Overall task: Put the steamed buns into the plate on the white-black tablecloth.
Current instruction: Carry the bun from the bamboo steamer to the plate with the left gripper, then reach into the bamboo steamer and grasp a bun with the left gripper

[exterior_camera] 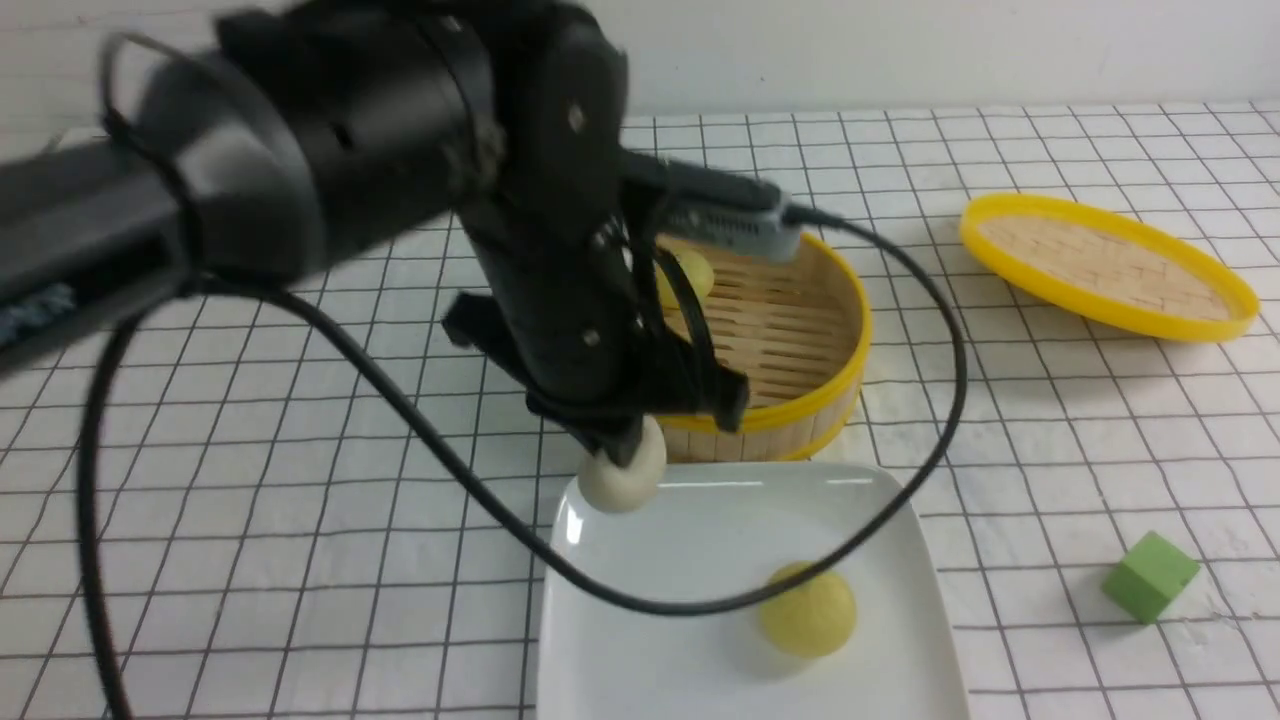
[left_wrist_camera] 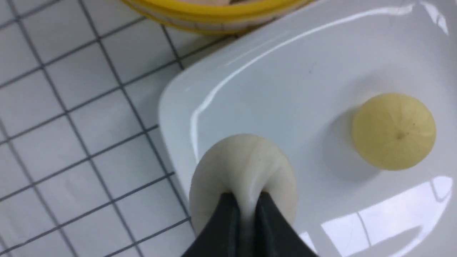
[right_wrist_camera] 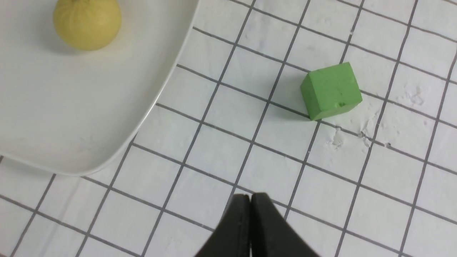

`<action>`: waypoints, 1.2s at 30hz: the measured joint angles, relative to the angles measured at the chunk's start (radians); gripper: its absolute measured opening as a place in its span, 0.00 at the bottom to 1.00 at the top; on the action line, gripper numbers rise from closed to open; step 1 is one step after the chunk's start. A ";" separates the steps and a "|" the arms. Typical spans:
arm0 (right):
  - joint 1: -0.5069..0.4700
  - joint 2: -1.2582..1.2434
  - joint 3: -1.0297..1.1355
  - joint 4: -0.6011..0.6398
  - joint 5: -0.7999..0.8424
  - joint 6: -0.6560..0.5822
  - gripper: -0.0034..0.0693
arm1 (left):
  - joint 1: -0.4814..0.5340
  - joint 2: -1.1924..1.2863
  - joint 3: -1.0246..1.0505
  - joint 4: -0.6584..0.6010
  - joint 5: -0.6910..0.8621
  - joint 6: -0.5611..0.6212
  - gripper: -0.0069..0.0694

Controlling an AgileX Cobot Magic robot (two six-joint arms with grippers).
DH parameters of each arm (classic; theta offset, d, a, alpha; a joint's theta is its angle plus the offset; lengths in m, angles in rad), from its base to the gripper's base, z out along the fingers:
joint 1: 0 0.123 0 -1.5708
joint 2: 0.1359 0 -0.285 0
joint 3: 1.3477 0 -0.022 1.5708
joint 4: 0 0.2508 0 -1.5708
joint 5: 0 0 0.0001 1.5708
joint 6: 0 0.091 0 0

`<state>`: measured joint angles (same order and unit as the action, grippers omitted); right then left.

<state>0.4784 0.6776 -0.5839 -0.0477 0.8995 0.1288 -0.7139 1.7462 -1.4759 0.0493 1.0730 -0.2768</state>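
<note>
- Front view shows me the off-white bun [exterior_camera: 622,478] pinched at the left gripper [exterior_camera: 635,455], over the far left corner of the plate [exterior_camera: 700,650]; the left wrist view has its dough bulging around fingertips squeezed nearly together
- Too firm a squeeze could tear that soft bun or leave it stuck to the fingers when I open them, and I cannot tell how deep they bite
- Letting go right here risks a drop on the raised rim, with a roll out onto the white-black tablecloth [exterior_camera: 240,560]; I would carry it further in first
- One yellow bun [exterior_camera: 808,610] sits in the plate, towards its right side, so coming in too far across could knock it
- Another yellow bun [exterior_camera: 690,277] lies in the steamer basket [exterior_camera: 780,330], partly behind the arm, so I judge one more pick remains after this one
- That basket stands just beyond the plate, close to its far edge; a low swing of the left arm [exterior_camera: 560,220] or its looping cable [exterior_camera: 950,350] could catch the rim and shove it
- My right gripper [right_wrist_camera: 250,200] has its fingertips together with nothing between them, near the green cube [right_wrist_camera: 332,91]; a careless move there might nudge the cube or the plate
- Basket lid [exterior_camera: 1110,265] lies well apart on the cloth, little threat to the work
</note>
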 joint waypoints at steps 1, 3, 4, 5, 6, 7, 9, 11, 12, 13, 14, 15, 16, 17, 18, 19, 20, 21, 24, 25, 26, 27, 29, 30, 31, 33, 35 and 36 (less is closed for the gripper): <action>0.000 0.000 0.000 0.000 0.000 0.000 0.08 | -0.007 0.025 0.013 0.005 -0.027 -0.034 0.15; 0.000 0.000 0.000 0.000 0.001 0.000 0.08 | -0.009 0.070 0.019 0.011 -0.055 -0.080 0.19; 0.000 0.000 0.000 0.000 0.001 0.000 0.08 | -0.009 0.074 0.019 0.011 -0.058 -0.082 0.19; 0.000 0.000 0.000 0.000 0.001 0.000 0.08 | -0.009 0.108 0.019 0.013 -0.073 -0.095 0.24; 0.000 0.000 0.000 0.000 0.001 0.000 0.09 | -0.009 0.125 0.019 0.013 -0.077 -0.098 0.27; 0.000 0.000 0.000 0.000 0.001 0.000 0.09 | -0.009 0.141 0.019 0.011 -0.082 -0.100 0.31; 0.000 0.000 0.000 0.000 0.001 0.000 0.09 | -0.009 0.160 0.019 0.009 -0.095 -0.097 0.39; 0.000 0.000 0.000 0.000 0.001 0.000 0.09 | -0.009 0.166 0.019 0.009 -0.110 -0.093 0.45; 0.000 0.000 0.000 0.000 0.001 0.000 0.09 | -0.009 0.167 0.016 0.009 -0.118 -0.092 0.50; 0.000 0.000 0.000 0.000 0.001 0.000 0.09 | -0.009 0.167 0.000 0.009 -0.124 -0.091 0.57; 0.000 0.000 0.000 0.000 0.001 0.000 0.09 | -0.009 0.167 -0.015 0.012 -0.125 -0.090 0.61; 0.000 0.000 0.000 0.000 0.001 0.000 0.09 | -0.009 0.167 -0.019 0.013 -0.125 -0.090 0.61; 0.000 0.000 0.000 0.000 0.001 0.000 0.09 | -0.009 0.167 -0.051 0.020 -0.119 -0.089 0.66; 0.000 0.000 0.000 0.000 0.001 0.000 0.10 | -0.009 0.167 -0.079 0.027 -0.114 -0.089 0.68; 0.000 0.000 0.000 0.001 0.001 0.000 0.10 | -0.009 0.167 -0.111 0.039 -0.106 -0.089 0.69; 0.000 0.000 0.000 0.001 0.001 0.000 0.10 | -0.008 0.167 -0.147 0.054 -0.096 -0.091 0.71; 0.000 0.000 0.000 0.004 0.001 0.000 0.10 | -0.004 0.167 -0.196 0.067 -0.089 -0.100 0.71; 0.000 0.000 0.000 0.004 0.001 0.000 0.10 | 0.002 0.168 -0.240 0.074 -0.084 -0.111 0.70; 0.000 0.000 0.000 0.005 0.000 0.000 0.11 | 0.023 0.177 -0.341 0.078 -0.068 -0.129 0.65; 0.000 0.000 0.000 0.005 0.000 0.000 0.11 | 0.047 0.200 -0.441 0.072 -0.044 -0.138 0.55; 0.000 0.000 0.000 0.005 0.000 0.000 0.11 | 0.065 0.215 -0.487 0.064 -0.031 -0.140 0.48; 0.000 0.000 0.000 0.005 0.000 0.000 0.11 | 0.076 0.229 -0.521 0.054 -0.014 -0.140 0.41; 0.000 0.000 0.000 0.005 0.000 0.000 0.11 | 0.122 0.299 -0.653 0.023 0.036 -0.124 0.21; 0.000 0.000 0.000 0.005 0.000 0.000 0.11 | 0.122 0.306 -0.664 0.021 0.041 -0.122 0.20; 0.000 0.000 0.000 0.005 0.000 0.000 0.12 | 0.149 0.357 -0.738 -0.002 0.076 -0.105 0.13; 0.000 0.000 0.000 0.006 0.000 0.000 0.12 | 0.170 0.410 -0.808 -0.017 0.097 -0.098 0.10; 0.000 0.000 0.000 0.008 -0.002 0.000 0.12 | 0.192 0.497 -0.918 -0.034 0.125 -0.093 0.10; 0.000 0.000 0.000 0.008 -0.002 0.000 0.12 | 0.194 0.529 -0.949 -0.035 0.130 -0.093 0.12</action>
<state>0.4784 0.6776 -0.5839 -0.0400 0.8979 0.1288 -0.5199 2.2754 -2.4245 0.0143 1.2027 -0.3696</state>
